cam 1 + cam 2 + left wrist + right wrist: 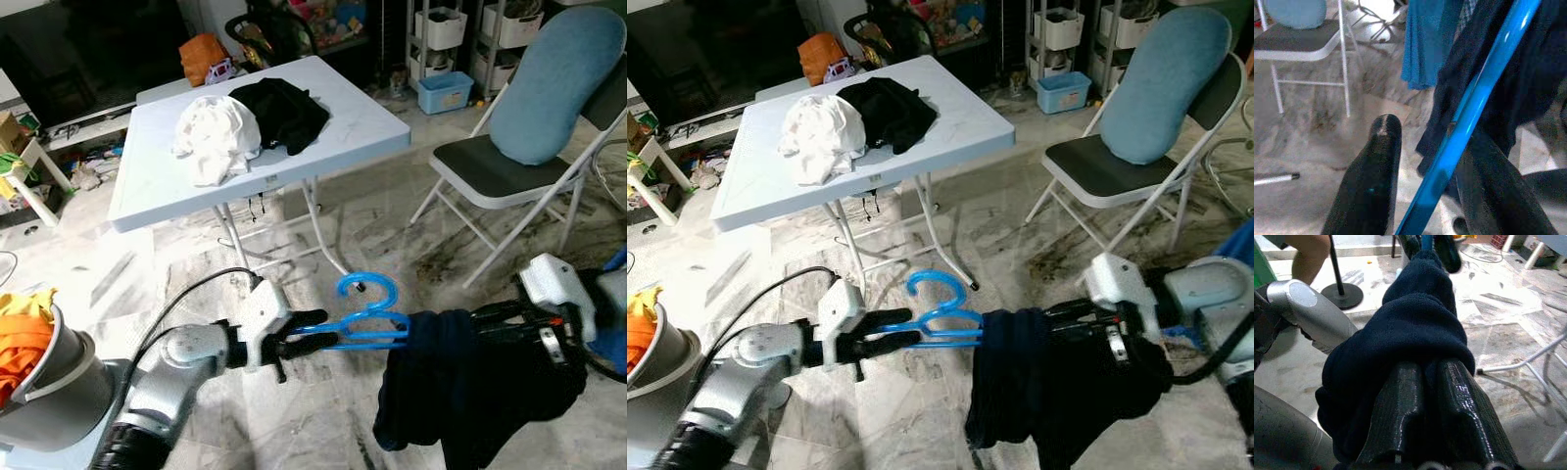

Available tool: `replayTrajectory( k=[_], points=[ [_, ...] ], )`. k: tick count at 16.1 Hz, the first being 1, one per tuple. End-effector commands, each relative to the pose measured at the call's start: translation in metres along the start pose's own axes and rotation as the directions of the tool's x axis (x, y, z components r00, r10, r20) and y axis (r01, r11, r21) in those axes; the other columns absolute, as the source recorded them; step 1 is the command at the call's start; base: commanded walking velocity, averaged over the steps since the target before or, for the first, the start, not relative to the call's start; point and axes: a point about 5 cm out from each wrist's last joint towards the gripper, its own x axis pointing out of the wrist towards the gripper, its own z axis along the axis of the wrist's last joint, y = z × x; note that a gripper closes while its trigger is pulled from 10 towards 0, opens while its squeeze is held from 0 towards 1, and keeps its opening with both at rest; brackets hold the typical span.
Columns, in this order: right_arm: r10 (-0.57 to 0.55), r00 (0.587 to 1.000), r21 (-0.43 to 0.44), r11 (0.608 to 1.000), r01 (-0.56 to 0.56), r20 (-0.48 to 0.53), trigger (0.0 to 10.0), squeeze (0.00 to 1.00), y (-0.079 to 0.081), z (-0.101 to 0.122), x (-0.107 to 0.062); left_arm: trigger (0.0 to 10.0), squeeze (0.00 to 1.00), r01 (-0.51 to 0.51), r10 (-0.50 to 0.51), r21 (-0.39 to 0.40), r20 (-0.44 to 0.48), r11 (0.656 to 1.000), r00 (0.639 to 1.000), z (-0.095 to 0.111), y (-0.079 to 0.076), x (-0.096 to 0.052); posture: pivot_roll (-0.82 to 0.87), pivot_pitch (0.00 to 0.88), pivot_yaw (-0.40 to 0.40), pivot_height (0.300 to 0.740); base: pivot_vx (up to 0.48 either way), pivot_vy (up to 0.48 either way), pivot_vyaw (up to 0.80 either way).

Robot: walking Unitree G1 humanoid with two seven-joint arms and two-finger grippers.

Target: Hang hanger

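A blue plastic hanger (361, 340) is held level above the marble floor, its hook pointing up. My left gripper (312, 331) is open around the hanger's left end, and in the left wrist view the blue bar (1484, 83) runs between the two black fingers (1376, 166). A dark navy garment (470, 392) drapes over the hanger's right half and hangs down. My right gripper (1432, 367) is shut on this garment (1400, 323) from the right, its fingertips buried in the cloth.
A light blue folding table (147, 186) stands ahead with a white garment (216, 137) and a black garment (284, 113). A folding chair (490, 166) with a blue cushion (549, 88) is at the right. A basket (54, 377) of orange cloth sits at the lower left. A person's leg (1308, 254) is nearby.
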Motion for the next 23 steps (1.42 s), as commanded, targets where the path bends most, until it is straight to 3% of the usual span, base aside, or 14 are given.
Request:
replayTrajectory(
  k=[1, 2, 4, 5, 6, 16, 19, 23],
  points=[
    [0.048, 0.998, -0.073, 0.996, -0.045, 0.041, 10.0, 0.0, -0.004, 0.012, 0.011, 10.0, 1.0, 0.038, -0.039, 0.052, 0.031, 0.998, 0.999, 0.013, -0.002, 0.008, -0.14, 0.0, 0.169, 0.74, 0.0, 0.0, 0.0],
    [0.047, 0.998, -0.074, 0.996, -0.044, 0.041, 10.0, 0.0, -0.004, 0.013, 0.011, 10.0, 0.0, 0.07, -0.07, 0.033, 0.024, 0.997, 0.997, 0.013, -0.003, 0.009, -0.14, 0.0, 0.169, 0.74, 0.0, 0.0, 0.0],
    [0.046, 0.998, -0.075, 0.996, -0.043, 0.041, 10.0, 0.0, -0.004, 0.013, 0.011, 9.8, 0.0, 0.095, -0.095, 0.03, 0.021, 0.995, 0.995, 0.014, -0.003, 0.01, -0.14, 0.0, 0.17, 0.74, 0.0, 0.0, 0.0],
    [0.044, 0.998, -0.076, 0.996, -0.041, 0.041, 10.0, 0.0, -0.005, 0.013, 0.011, 0.5, 0.0, 0.105, -0.105, 0.023, 0.021, 0.994, 0.994, 0.014, -0.004, 0.01, -0.14, 0.0, 0.171, 0.74, 0.0, 0.0, 0.0],
    [0.042, 0.998, -0.077, 0.996, -0.039, 0.041, 10.0, 0.0, -0.005, 0.013, 0.011, 0.0, 0.0, 0.114, -0.114, 0.018, 0.016, 0.993, 0.993, 0.013, -0.004, 0.009, -0.14, 0.0, 0.171, 0.74, 0.0, 0.0, 0.0],
    [0.011, 0.999, -0.09, 0.996, -0.006, 0.052, 10.0, 0.0, -0.01, 0.011, 0.015, 0.0, 0.0, 0.092, -0.091, -0.044, 0.016, 0.995, 0.996, 0.006, -0.002, -0.002, -0.14, 0.0, 0.167, 0.74, 0.0, 0.0, 0.0],
    [-0.036, 0.997, -0.092, 0.995, 0.042, 0.066, 10.0, 0.0, -0.014, 0.01, 0.019, 0.0, 0.0, 0.036, -0.034, -0.082, 0.032, 0.996, 0.999, 0.001, -0.002, -0.008, -0.13, 0.0, 0.165, 0.74, 0.0, 0.0, 0.0],
    [-0.183, 0.978, -0.063, 0.98, 0.19, 0.095, 10.0, 0.0, -0.033, 0.015, 0.026, 0.0, 0.0, -0.053, 0.058, -0.108, 0.038, 0.993, 0.998, -0.008, 0.002, -0.018, -0.13, 0.0, 0.156, 0.74, 0.0, 0.0, 0.0]
  ],
)
